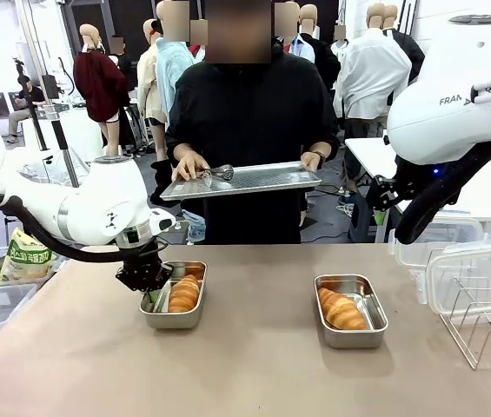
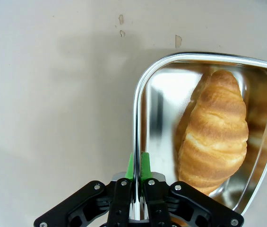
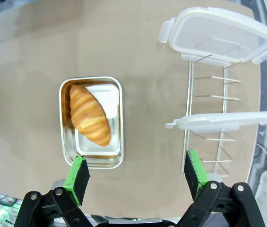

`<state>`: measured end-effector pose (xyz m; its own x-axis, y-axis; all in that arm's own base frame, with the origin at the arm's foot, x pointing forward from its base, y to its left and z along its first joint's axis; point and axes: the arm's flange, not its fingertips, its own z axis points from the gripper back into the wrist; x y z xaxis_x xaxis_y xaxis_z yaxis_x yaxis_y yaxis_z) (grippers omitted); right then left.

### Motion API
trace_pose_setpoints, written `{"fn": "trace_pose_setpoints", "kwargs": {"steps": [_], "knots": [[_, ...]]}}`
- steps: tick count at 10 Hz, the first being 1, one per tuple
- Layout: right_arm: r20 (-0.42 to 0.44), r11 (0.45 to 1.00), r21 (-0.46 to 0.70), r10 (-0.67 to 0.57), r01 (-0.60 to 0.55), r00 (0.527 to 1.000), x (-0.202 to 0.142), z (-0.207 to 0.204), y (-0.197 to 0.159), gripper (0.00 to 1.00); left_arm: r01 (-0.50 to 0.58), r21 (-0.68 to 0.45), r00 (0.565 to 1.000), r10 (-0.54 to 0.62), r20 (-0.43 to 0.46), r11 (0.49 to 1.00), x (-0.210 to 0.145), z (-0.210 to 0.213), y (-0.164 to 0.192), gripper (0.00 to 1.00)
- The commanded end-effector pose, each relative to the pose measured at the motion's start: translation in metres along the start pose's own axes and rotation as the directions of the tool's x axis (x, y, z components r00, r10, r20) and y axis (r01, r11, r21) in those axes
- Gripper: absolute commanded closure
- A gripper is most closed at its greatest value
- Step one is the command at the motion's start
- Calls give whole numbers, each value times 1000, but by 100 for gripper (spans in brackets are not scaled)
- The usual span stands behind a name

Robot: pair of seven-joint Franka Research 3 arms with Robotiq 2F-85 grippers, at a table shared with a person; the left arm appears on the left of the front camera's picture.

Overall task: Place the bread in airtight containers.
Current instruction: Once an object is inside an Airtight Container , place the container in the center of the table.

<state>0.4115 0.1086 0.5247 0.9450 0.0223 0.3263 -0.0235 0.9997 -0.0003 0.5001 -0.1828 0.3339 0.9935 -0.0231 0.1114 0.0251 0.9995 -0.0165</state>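
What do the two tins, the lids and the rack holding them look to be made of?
The left tin and right tin: likely stainless steel, polished; the walls mirror the croissant. The lids: clear, faintly frosted plastic, since the rack shows through; snap tabs at the edges. The rack: thin bright metal wire, probably plated steel.

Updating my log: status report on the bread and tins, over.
Left gripper shut on left tin rim. Right gripper open, raised. Croissants in both tins; lids on rack.
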Motion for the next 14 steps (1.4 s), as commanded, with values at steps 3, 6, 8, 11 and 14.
{"fn": "trace_pose_setpoints", "kwargs": {"steps": [3, 6, 8, 11, 14], "knots": [[2, 1000, -4, -13, 13, 1000, 0, 1, 1, 0, -57, 12, 998, 58, -3, 998, -6, -5, 2, 100], [2, 1000, -4, -13, 13, 1000, 0, 1, 1, 0, -80, -20, 997, 80, -25, 997, -6, -5, 4, 59], [2, 1000, -4, -13, 13, 1000, 0, 1, 1, 0, -92, -35, 995, 91, -27, 995, -7, -3, 5, 21], [2, 1000, -4, -13, 13, 1000, 0, 1, 1, 0, -95, -51, 995, 95, -3, 994, -7, 11, 5, 10], [2, 1000, -4, -13, 13, 1000, 0, 1, 1, 0, -93, -61, 996, 93, -13, 994, -7, 15, 6, 10]]}}
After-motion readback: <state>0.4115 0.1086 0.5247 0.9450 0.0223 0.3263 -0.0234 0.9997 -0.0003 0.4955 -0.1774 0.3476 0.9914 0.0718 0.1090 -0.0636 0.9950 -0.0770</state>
